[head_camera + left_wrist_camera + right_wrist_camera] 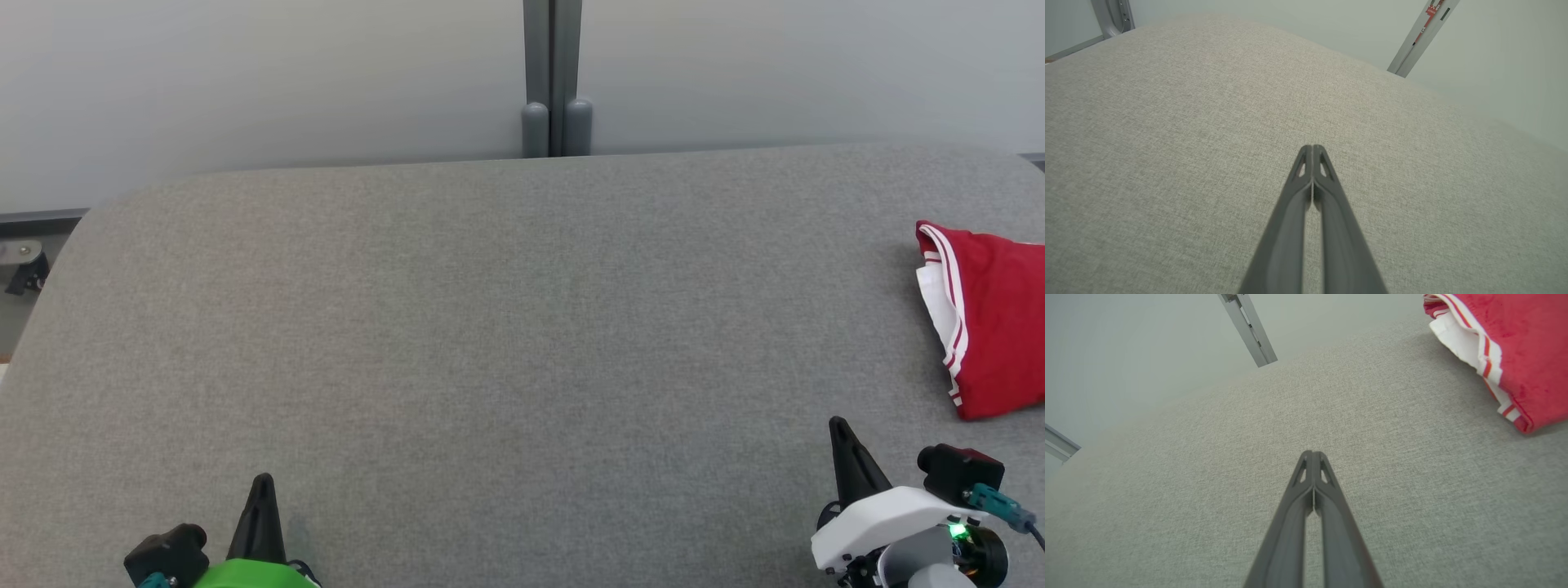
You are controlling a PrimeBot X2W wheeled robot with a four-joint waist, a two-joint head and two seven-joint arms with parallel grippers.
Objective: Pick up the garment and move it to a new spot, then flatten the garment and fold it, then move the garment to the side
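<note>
Garment point(992, 318) is seen folded, ahead-right of right gripper point(836, 423); it and left gripper point(263, 478) are pinched closed, empty.

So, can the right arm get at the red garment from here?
Probably yes. The red garment lies just ahead and right of the right gripper, with only bare grey table between. Its jaws are shut, so they must open first.

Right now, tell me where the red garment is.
The red garment lies on the grey surface at the head view's right edge, ahead and right of the right gripper, not touching it.
</note>
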